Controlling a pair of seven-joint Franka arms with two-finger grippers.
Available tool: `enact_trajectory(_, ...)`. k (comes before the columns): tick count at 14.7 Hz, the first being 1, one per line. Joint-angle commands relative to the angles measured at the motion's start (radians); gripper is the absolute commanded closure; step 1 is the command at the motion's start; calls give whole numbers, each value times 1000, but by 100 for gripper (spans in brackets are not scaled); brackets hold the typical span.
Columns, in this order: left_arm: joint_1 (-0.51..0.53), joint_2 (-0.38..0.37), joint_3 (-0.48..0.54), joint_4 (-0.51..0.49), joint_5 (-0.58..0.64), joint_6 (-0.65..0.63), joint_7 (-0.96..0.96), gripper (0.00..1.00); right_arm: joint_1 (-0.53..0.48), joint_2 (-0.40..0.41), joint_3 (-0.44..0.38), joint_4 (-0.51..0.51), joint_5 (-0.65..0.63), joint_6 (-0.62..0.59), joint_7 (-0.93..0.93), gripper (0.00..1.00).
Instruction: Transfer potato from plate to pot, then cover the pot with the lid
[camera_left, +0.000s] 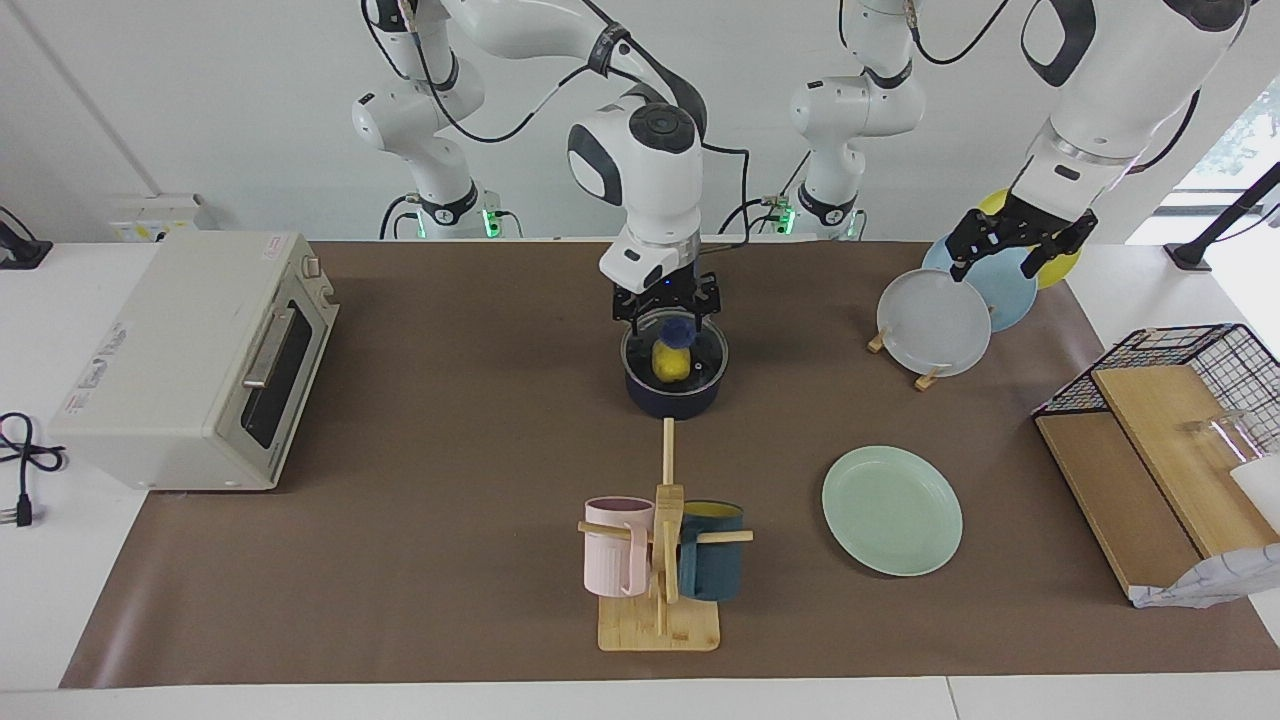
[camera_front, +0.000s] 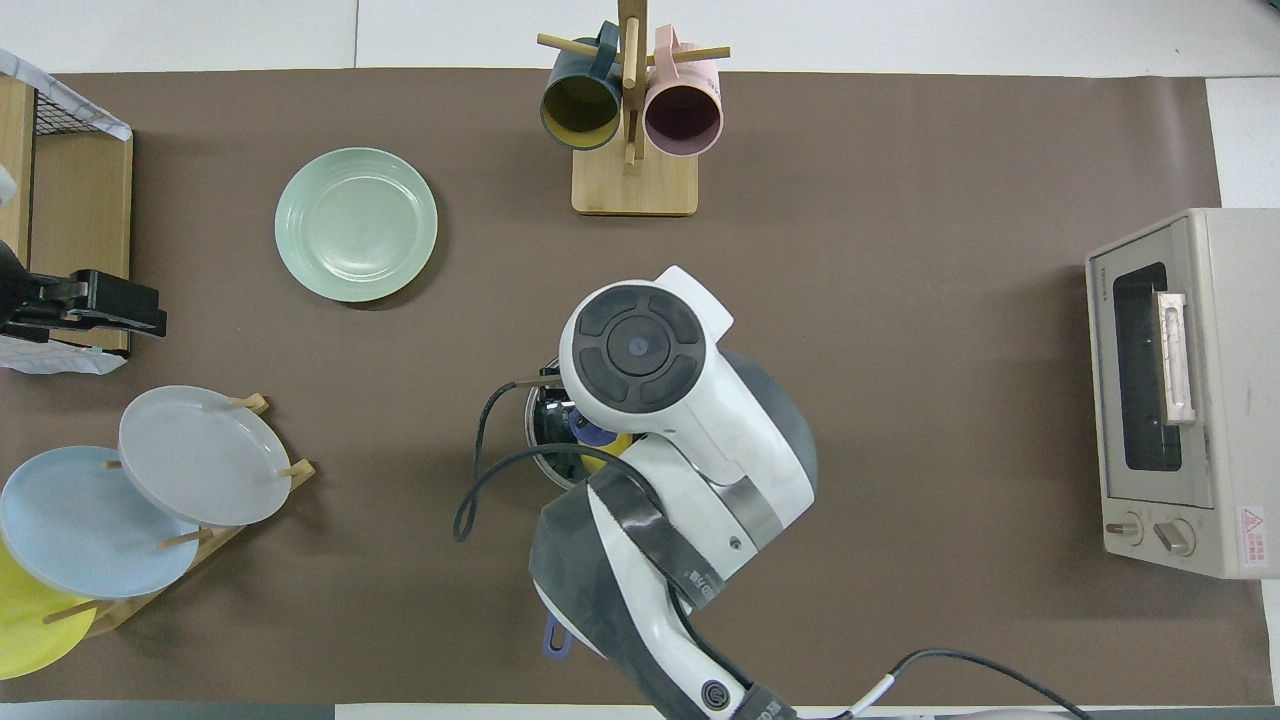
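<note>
1. In the middle of the brown table mat (camera_left: 450, 420) stands the pot (camera_left: 673, 395), dark navy, with the clear lid (camera_left: 700, 368) lying flat on its rim.
2. Through the glass shows the potato (camera_left: 670, 362), bright yellow, inside the pot; in the facing view its long axis looks roughly upright, though the glass and the knob make its exact lie hard to judge.
3. The lid's blue knob (camera_left: 677, 329) sits at the centre, pointing straight up.
4. The right gripper (camera_left: 668, 318) comes straight down onto the lid, its open fingers above the knob and clear of it.
5. In the overhead view the right arm covers most of the pot, and only a sliver of the rim, the knob and the yellow shows; a small blue loop at the arm's edge toward the robots may be the end of the pot's handle, so the handle appears to point toward the robots.
6. The plate (camera_left: 891, 510), pale mint green, lies flat and bare, farther from the robots than the pot and toward the left arm's end of the table.
7. The left gripper (camera_left: 1018, 245) waits raised near the plate rack (camera_left: 930, 378), where the white, light-blue and yellow plates stand; its fingers are spread apart and hold nothing.
8. A mug tree (camera_left: 660, 580) stands farther from the robots than the pot, and a toaster oven (camera_left: 190, 360) sits at the right arm's end.
</note>
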Motion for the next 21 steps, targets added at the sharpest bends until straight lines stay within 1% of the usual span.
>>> enact_trajectory(1, 18, -7, -14, 3, 13, -10, -10, 0, -97, -40, 4, 44, -1, -108, -59, 0)
enact_trajectory(4, 18, -7, -14, 3, 13, -10, -10, 0, -273, -142, 3, 35, -8, -281, -278, 0)
enact_trajectory(6, 18, -7, -14, 3, 13, -10, -10, 0, -380, -191, 3, 23, -10, -345, -393, 0)
enact_trajectory(8, 18, -7, -14, 3, 13, -10, -10, 0, -451, -218, 1, 23, -22, -391, -488, 0)
enact_trajectory(9, 18, -7, -14, 3, 13, -10, -10, 0, -467, -232, 1, 23, -25, -392, -496, 0)
enact_trajectory(11, 18, -7, -12, 3, 13, -10, -10, 0, -485, -234, 6, 12, -50, -391, -505, 0)
enact_trajectory(13, 18, -7, -14, 3, 13, -10, -10, 0, -537, -235, 41, 10, -68, -391, -568, 0)
enact_trajectory(15, 18, -7, -12, 3, 13, -11, -10, 0, -576, -240, 53, -3, -68, -389, -596, 0)
enact_trajectory(17, 18, -7, -12, 3, 13, -10, -10, 0, -594, -246, 43, -3, -53, -395, -596, 0)
enact_trajectory(19, 18, -7, -14, 3, 13, -10, -10, 0, -581, -246, 40, -11, -67, -382, -601, 0)
enact_trajectory(21, 18, -7, -12, 3, 13, -10, -10, 0, -588, -261, 40, -34, -70, -409, -613, 0)
